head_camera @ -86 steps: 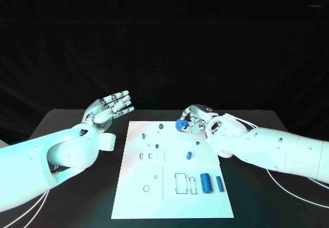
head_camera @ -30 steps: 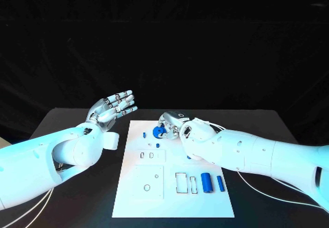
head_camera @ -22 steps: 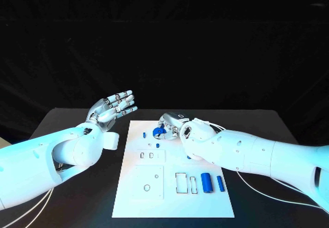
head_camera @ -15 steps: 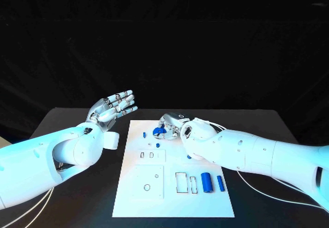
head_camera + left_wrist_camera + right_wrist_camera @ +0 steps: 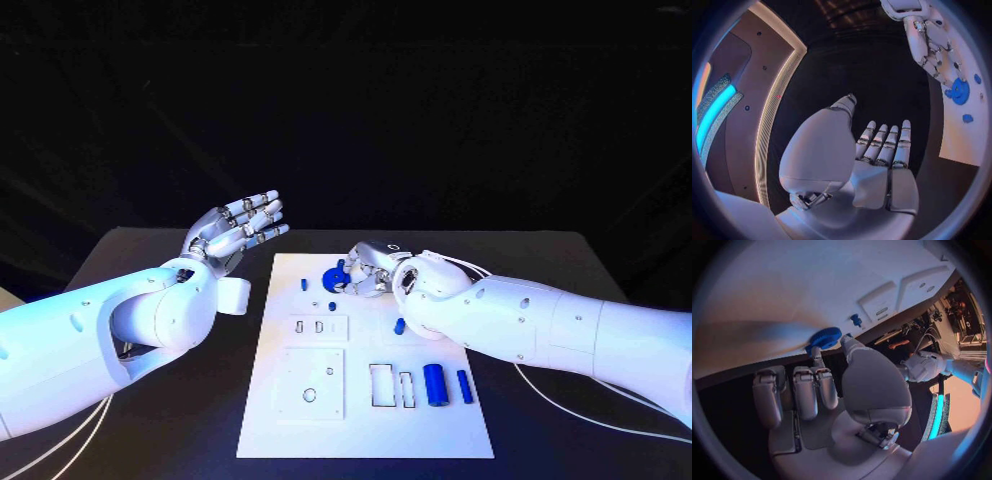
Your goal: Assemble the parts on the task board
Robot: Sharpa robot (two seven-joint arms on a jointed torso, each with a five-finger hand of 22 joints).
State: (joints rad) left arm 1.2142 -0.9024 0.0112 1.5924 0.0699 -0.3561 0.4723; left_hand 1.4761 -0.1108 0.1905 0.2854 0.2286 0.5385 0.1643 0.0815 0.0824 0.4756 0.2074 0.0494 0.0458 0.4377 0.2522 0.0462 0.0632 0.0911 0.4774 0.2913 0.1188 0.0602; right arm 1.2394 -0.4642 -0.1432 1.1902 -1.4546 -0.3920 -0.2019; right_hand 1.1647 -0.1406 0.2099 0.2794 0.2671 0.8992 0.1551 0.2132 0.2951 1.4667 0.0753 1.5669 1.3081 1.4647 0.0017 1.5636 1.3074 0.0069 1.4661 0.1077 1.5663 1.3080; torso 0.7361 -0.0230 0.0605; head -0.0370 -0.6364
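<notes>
Up close, right robot hand (image 5: 826, 390) letting go of blue disc (image 5: 824, 338), left robot hand (image 5: 231, 228) spread, holding nothing.

No readable text

No letters, numbers, labels or brand marks can be made out on the task board (image 5: 289, 400), the blue parts, the arms or the table in any view.

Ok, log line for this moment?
right hand: releases blue disc on task board far end | left hand: open, raised beside board
</notes>
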